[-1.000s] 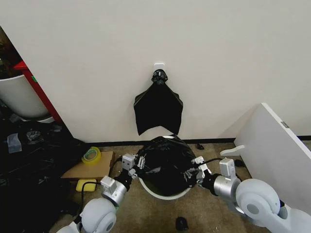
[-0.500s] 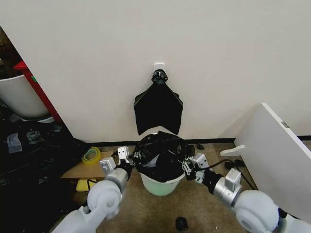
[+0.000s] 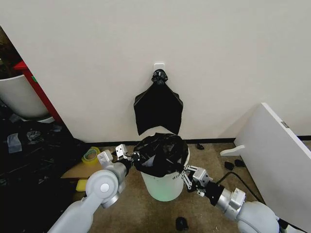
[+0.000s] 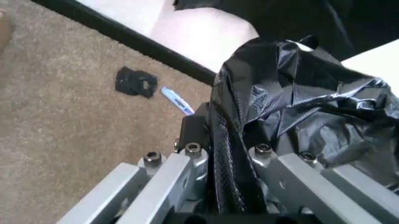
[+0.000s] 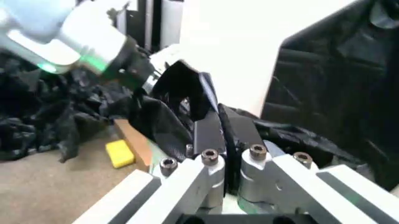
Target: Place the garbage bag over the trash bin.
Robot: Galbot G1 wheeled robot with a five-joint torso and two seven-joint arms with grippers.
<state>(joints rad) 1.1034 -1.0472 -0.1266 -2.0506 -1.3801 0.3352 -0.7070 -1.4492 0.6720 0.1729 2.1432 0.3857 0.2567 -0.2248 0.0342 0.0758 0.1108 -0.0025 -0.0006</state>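
Note:
The trash bin [image 3: 164, 188], a round cream-white bucket, stands on the carpet by the wall. The glossy black garbage bag [image 3: 161, 152] lies bunched over its top and hangs a little way down its rim. My left gripper [image 3: 127, 156] is at the bag's left edge, shut on a fold of the plastic [image 4: 311, 107]. My right gripper [image 3: 187, 173] is at the bag's front right edge, shut on another fold. In the wrist views each gripper [image 4: 224, 137] [image 5: 227, 135] has black plastic [image 5: 168, 121] pinched between its fingers. The bin's inside is hidden.
A flat bunch of black bags [image 3: 158, 109] hangs from a wall hook behind the bin. A white board [image 3: 277, 150] leans at the right. Cardboard with a tape roll [image 3: 91, 155] and a yellow sponge [image 3: 82, 184] lie at the left. A small black object [image 3: 181, 223] lies on the floor in front.
The left gripper has moved down and the right gripper has moved up. More of the bin's wall now shows below the bag.

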